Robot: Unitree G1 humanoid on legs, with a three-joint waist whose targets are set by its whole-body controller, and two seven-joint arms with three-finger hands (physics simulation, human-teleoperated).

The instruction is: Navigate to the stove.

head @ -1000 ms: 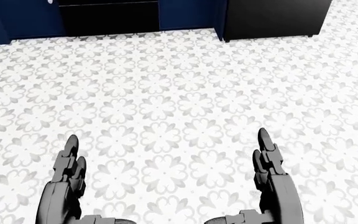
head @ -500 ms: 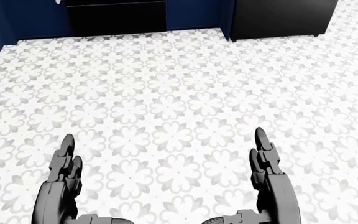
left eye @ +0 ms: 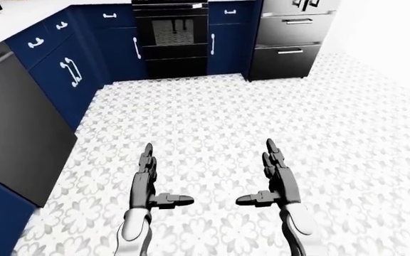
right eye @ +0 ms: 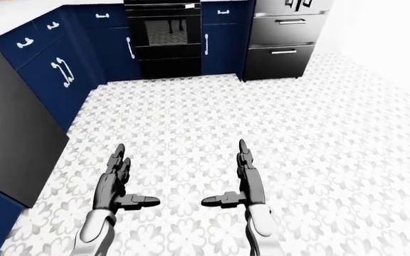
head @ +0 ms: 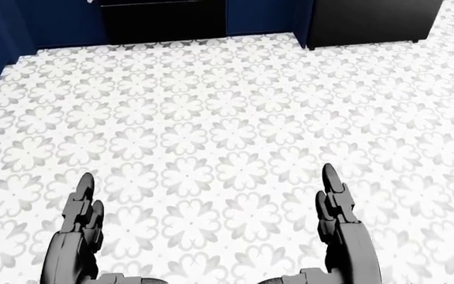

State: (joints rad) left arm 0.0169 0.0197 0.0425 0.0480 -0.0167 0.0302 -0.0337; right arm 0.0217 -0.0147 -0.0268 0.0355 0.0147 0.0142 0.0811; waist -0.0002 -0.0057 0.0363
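The stove [left eye: 171, 37] stands at the top of the left-eye view, a black unit with a glass oven door, set between 2 runs of dark blue cabinets [left eye: 62, 69]. A narrow blue cabinet door [left eye: 226, 42] with a white handle separates it from a tall black and grey fridge [left eye: 290, 37] with drawer fronts on the right. A large dark grey panel [left eye: 13, 128] fills the cabinet run along the left edge of the same view.

The floor [left eye: 212, 122] is white tile with a grey flower pattern and covers the whole span between the robot and the stove.

Hand state:
1. The left hand [left eye: 146, 184] is held low in the view, fingers [left eye: 148, 160] straight and spread, thumb pointing inward to the right. It grips nothing.
2. The right hand [left eye: 274, 178] mirrors it, fingers [left eye: 272, 154] straight and spread, thumb pointing inward to the left. It grips nothing.

Relation of stove to fingers: the stove lies well apart from both hands, above them in the eye views and slightly nearer the line of the left hand than the right. All fingertips point up the view toward the cabinet row. In the head view only the black base of the stove [head: 164, 21] shows at the top edge, with patterned floor between it and the fingertips
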